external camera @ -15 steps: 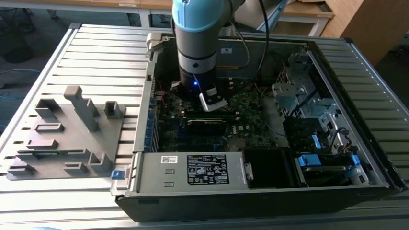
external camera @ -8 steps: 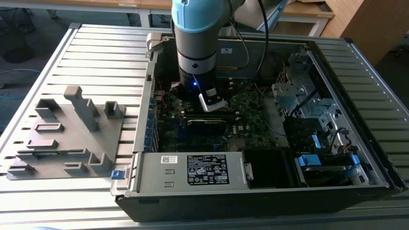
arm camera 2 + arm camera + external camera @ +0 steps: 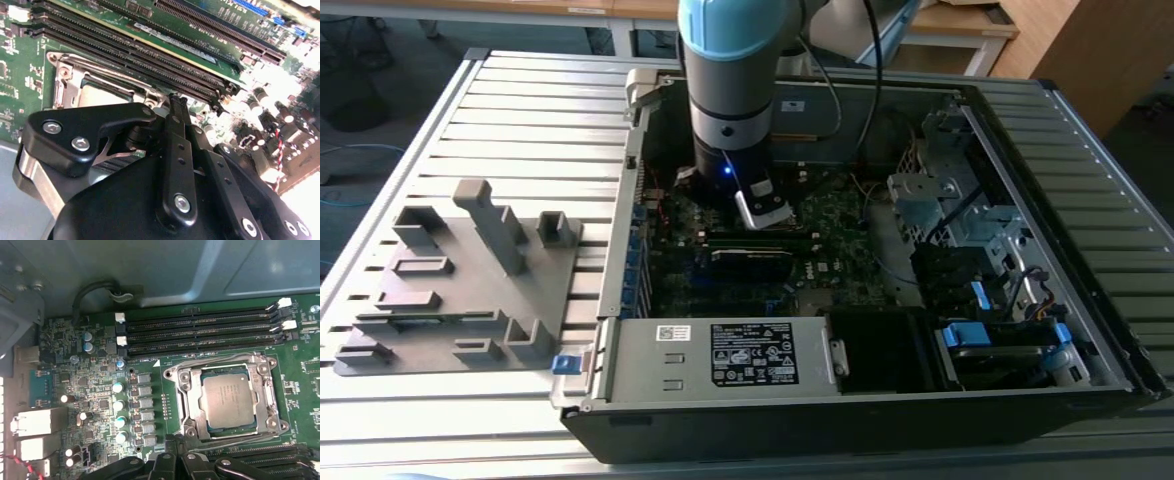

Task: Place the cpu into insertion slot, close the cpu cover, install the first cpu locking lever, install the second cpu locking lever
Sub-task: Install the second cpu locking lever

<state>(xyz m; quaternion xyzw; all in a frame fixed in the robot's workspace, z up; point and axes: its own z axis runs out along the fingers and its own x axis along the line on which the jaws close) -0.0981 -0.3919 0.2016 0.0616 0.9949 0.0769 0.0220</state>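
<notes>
First wrist view: cpu (image 3: 231, 401) seated in insertion slot (image 3: 182, 392), cpu cover (image 3: 226, 361) down. Pincer (image 3: 176, 107) closed, empty, beside socket. Judged: lever stage; needs precise hooking.

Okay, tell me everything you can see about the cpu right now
The cpu is a flat square chip with a dull silver-grey metal top carrying faint print. In the first wrist view it lies level in the insertion slot on the green circuit board, below four long black memory slots. The cpu cover, a thin silver frame, lies down around it, its cut-out leaving the top bare. The gripper sits just beside the socket's edge, not touching the chip. In the second wrist view, part of the chip shows behind the gripper's black linkage.
</notes>
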